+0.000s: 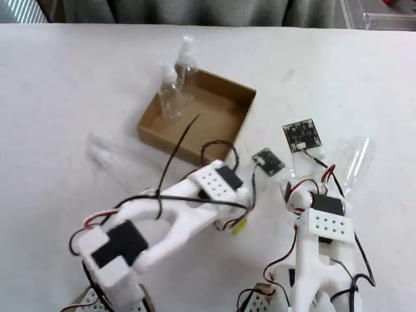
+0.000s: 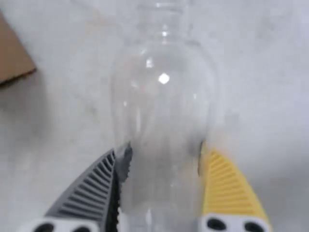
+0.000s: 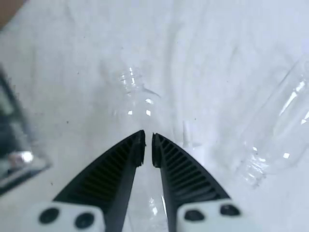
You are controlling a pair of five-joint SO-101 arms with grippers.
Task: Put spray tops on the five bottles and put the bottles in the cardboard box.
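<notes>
The cardboard box (image 1: 170, 139) sits mid-table. Two clear bottles (image 1: 170, 92) with spray tops stand in its far left corner. My left gripper (image 2: 164, 155) is shut on an uncapped clear bottle (image 2: 163, 96), held at its body between the grey and yellow fingers. In the high view its yellow fingertip (image 1: 239, 226) lies just in front of the box. My right gripper (image 3: 147, 141) is shut, tips together over another open-necked bottle (image 3: 135, 96) lying on the table. A third uncapped bottle (image 1: 355, 166) lies to the right. A small white piece (image 3: 193, 145) lies beside the right fingers.
Two loose spray tops (image 1: 103, 153) lie on the white table left of the box. Two small circuit boards (image 1: 301, 134) with wires are my wrist cameras. The table's far left and far right are open.
</notes>
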